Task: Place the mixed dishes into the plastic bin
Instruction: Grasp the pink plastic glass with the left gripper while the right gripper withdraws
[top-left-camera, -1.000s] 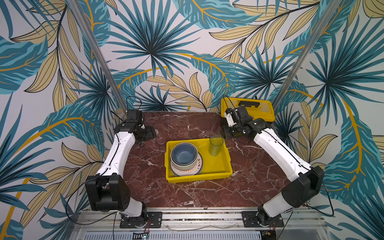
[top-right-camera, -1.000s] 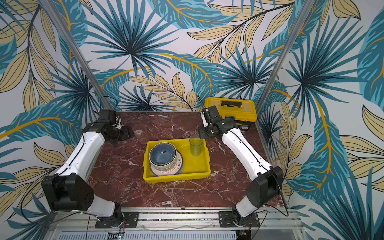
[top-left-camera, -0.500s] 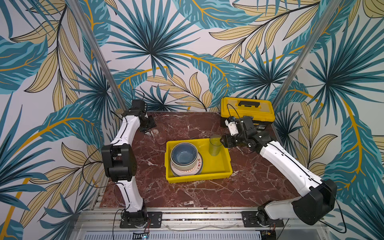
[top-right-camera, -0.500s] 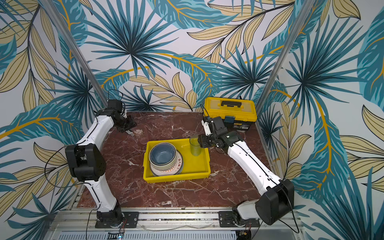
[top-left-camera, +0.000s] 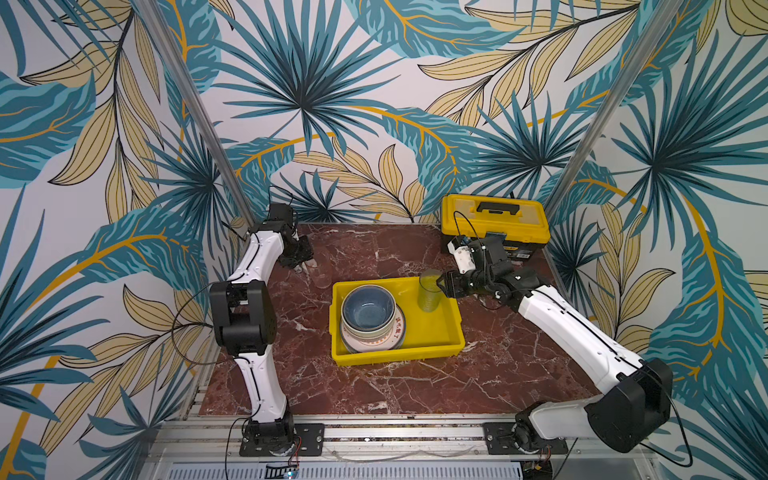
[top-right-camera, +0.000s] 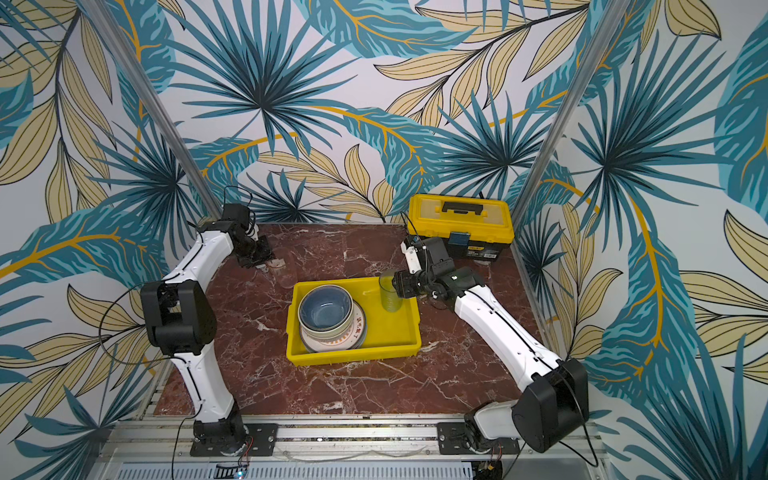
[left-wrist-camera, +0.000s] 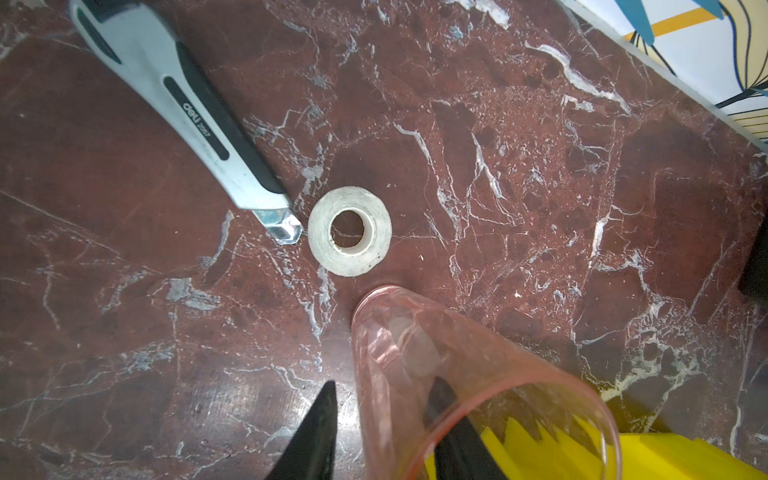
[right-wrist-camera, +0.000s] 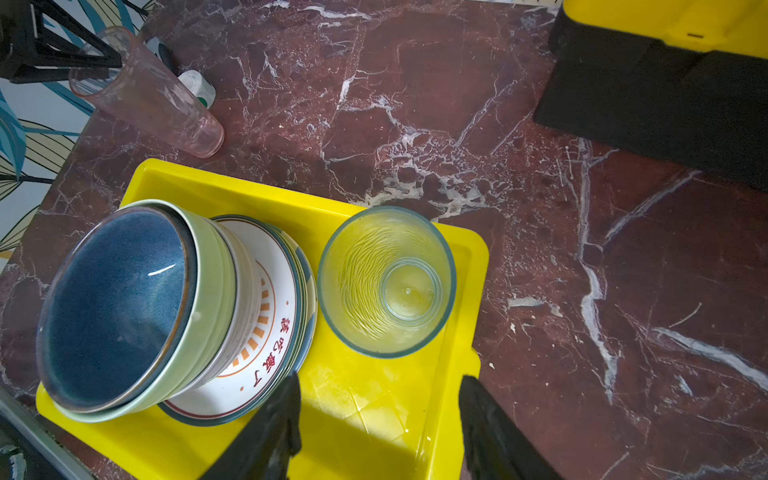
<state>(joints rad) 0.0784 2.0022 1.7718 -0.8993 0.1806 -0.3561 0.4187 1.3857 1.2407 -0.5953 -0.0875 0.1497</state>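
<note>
Since the pink tumbler is the one dish I can see outside the plastic bin, standing on the marble just beside the tape roll and utility knife, I have the left gripper at its rim. One finger sits outside the wall with a slight gap and the other shows through the plastic, apparently inside, so they are apart and not clamped. A rim pinch suits so tall a cup. The right gripper hangs over the bin, fingers spread, holding nothing. The clear tumbler stands free beside the stacked bowls and plates.
</note>
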